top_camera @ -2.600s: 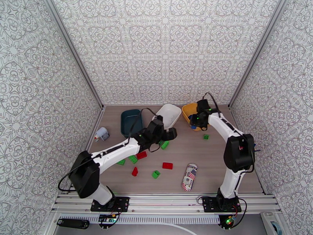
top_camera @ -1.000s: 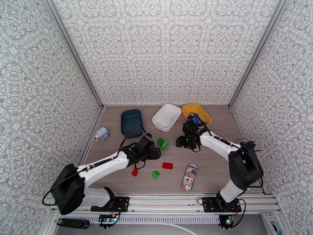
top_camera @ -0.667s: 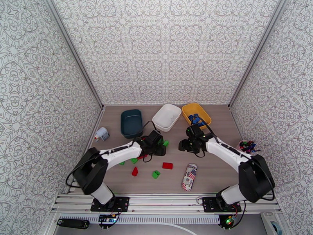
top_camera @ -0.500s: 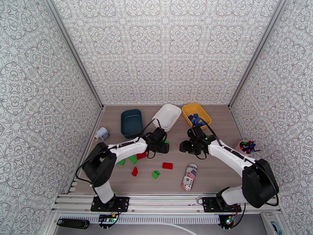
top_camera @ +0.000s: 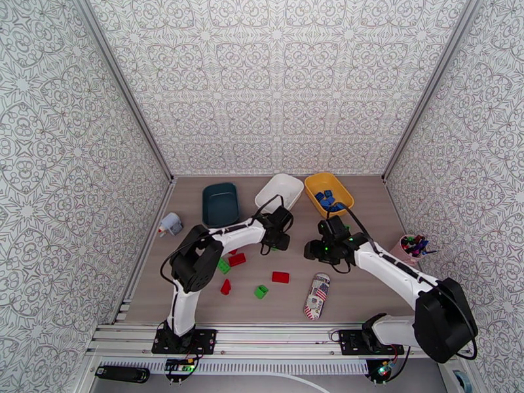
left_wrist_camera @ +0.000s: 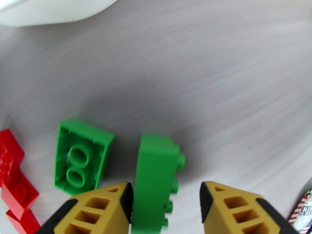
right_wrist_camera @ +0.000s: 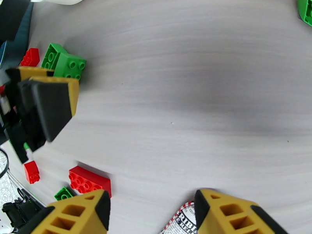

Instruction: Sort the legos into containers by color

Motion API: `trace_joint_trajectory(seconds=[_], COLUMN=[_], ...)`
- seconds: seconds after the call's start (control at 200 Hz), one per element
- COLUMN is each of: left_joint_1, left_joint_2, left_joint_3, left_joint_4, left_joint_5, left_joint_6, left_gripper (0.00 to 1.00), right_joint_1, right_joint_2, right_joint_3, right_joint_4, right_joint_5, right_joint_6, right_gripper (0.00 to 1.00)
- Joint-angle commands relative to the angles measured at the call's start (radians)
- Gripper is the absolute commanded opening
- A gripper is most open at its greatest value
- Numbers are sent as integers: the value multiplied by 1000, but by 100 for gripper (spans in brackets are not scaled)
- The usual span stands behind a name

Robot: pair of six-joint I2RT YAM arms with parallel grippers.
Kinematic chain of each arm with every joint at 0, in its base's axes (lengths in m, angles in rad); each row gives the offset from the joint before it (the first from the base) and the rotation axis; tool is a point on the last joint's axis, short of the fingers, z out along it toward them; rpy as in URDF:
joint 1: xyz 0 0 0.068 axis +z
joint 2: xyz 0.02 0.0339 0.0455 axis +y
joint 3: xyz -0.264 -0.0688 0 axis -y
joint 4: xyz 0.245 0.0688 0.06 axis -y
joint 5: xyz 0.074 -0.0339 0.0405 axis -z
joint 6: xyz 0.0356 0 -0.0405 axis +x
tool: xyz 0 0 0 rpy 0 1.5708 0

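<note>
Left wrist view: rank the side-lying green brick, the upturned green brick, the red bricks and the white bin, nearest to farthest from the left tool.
1. Side-lying green brick, between the fingers of the left tool.
2. Upturned green brick, just left.
3. Red bricks, left edge.
4. White bin, top left.

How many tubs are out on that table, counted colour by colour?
Dark teal bin: 1
White bin: 1
Yellow bin: 1
Total: 3
</note>
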Motion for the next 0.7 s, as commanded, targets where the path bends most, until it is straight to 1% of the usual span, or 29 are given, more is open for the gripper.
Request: trace_joint_trajectory(seconds=[0.0,0.21,0.315,0.575,0.695], left_joint_1=[-8,-7,-1,29,66], left_joint_2=[34,43,21,-91,-112], left_joint_3=[50,62,59,77,139], left_joint_4=[-56,-66,-62,-38,-47], left_joint_5=[-31,-33,-16,56,86], left_joint_6=[24,21,17,4,9], left_gripper=[43,30,26,23,23], right_joint_1=[2,2,1,2,2], right_joint_2=[-20,-23,-23,-2,-3], right_joint_3=[-18,-20,-20,26,50], right_joint_4=[-7,2,12,22,18], right_joint_5=[24,29,18,-19,-29], right_joint_6=[15,18,19,11,11], right_gripper=[60,59,59,57,57])
